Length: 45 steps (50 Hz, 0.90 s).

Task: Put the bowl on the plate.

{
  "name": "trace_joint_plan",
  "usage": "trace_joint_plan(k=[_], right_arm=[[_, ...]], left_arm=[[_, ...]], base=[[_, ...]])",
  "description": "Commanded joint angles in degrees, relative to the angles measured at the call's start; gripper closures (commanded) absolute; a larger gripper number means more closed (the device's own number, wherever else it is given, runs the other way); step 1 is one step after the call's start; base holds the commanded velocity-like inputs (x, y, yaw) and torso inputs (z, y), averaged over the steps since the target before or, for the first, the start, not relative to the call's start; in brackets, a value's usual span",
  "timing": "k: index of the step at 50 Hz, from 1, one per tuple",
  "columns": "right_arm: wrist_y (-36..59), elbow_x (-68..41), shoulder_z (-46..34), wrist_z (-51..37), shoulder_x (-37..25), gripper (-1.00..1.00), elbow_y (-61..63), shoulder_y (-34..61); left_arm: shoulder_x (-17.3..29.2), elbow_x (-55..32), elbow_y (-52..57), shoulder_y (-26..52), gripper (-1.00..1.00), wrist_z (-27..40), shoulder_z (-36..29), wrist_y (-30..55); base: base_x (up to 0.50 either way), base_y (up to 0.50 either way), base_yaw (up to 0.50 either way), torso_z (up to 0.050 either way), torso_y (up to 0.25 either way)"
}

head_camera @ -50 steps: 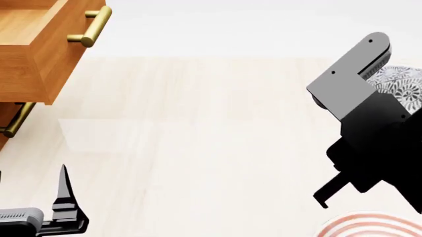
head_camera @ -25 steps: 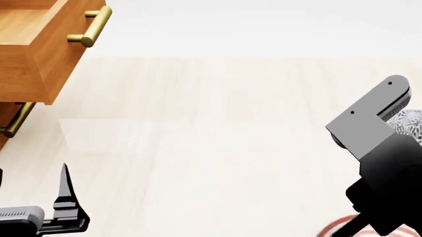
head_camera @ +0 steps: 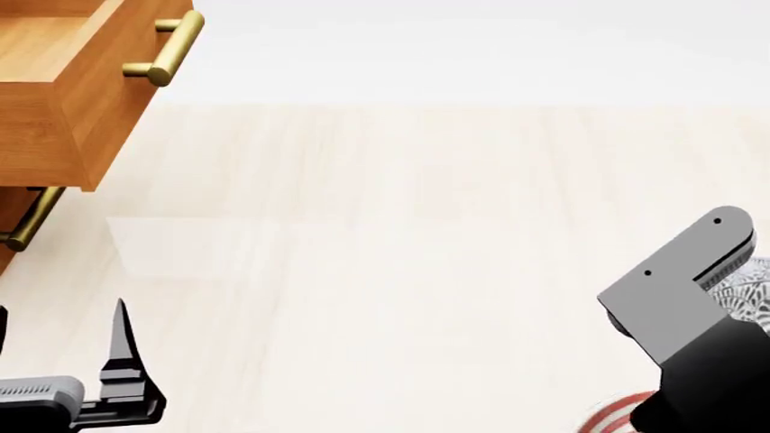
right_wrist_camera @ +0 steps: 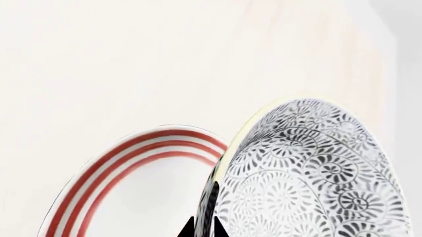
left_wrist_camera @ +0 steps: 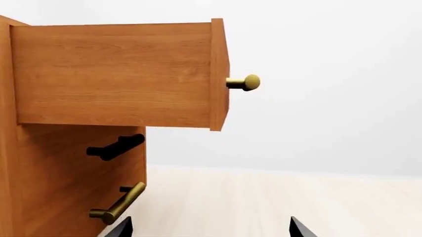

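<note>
- Over the desk's near right corner, your right gripper has the bowl pinched by its rim, one dark fingertip showing on the inside of the wall in the right wrist view.
- From the head camera only a sliver of the bowl shows past the grey arm link, with the plate peeking out just below it at the desk's near edge.
- The bowl hangs tilted, rim-on to the wrist camera, and overlaps the plate on the side away from its red-ringed rim. Whether it touches the plate yet, you cannot tell from these views.
- By my reading you are in the carry-and-lower step: the bowl is lifted and brought to the plate, but not set down.
- Next you need to level the bowl so its base faces down, centre it over the bare white middle of the plate, lower until it rests, then release.
- Watch the tilt; letting go now would likely tip it onto its side.
- Your left gripper idles with its fingers spread and empty near the desk's near left corner, facing the wooden drawer unit. Leave it there.
</note>
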<state>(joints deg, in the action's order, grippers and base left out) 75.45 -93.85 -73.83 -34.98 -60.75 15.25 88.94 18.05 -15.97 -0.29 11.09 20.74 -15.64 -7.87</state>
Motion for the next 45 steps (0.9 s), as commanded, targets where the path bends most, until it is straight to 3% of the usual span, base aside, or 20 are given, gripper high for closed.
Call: trace_joint_plan(k=[1, 24, 45], right_arm=[[-2.0, -1.3, 0.3, -2.9, -2.9, 1.0, 3.3, -1.8], [-4.0, -5.7, 0.7, -7.3, -8.4, 1.0, 6.6, -2.9], [-7.6, -4.3, -0.2, -6.5, -8.2, 1.0, 8.2, -6.3]], left_arm=[[0.1, -0.1, 0.1, 0.1, -1.0, 0.1, -0.2, 0.1], [0.2, -0.1, -0.4, 0.1, -1.0, 0.1, -0.6, -0.6], [0.6, -0.5, 0.8, -0.3, -1.0, 0.6, -0.8, -0.1]], base=[[0.0, 0.0, 0.0, 0.0, 0.0], [0.0, 0.0, 0.0, 0.0, 0.0], [0.0, 0.0, 0.0, 0.0, 0.0]])
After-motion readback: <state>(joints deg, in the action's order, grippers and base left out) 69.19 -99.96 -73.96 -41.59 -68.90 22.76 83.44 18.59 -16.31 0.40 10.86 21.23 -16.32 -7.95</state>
